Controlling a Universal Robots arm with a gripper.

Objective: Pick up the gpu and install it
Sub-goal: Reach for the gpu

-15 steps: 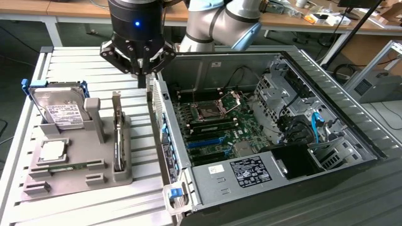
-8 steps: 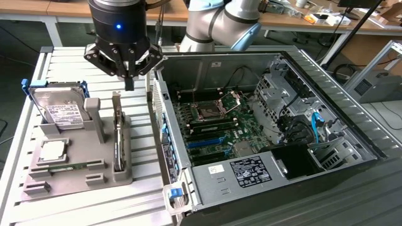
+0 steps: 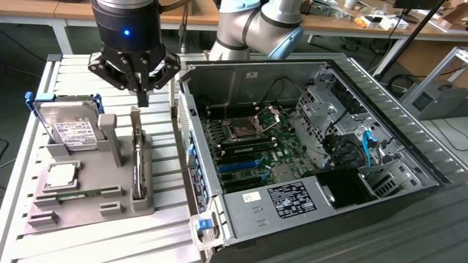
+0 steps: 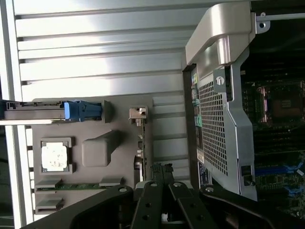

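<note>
Two jaws shut and empty, we are hovering the gripper (image 3: 142,101) with the gpu (image 3: 137,164) just beneath them, likely risking ramming its upper edge.

No text can be read, white label (image 3: 75,133) on the hard drive (image 3: 62,112) illegible, black label (image 3: 291,199) on the power supply (image 3: 252,216) illegible too

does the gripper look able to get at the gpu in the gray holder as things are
Probably yes: the gripper hangs above one end of the gpu, which stands on edge in the gray holder with nothing over its top edge. The gripper is shut, though.
</note>
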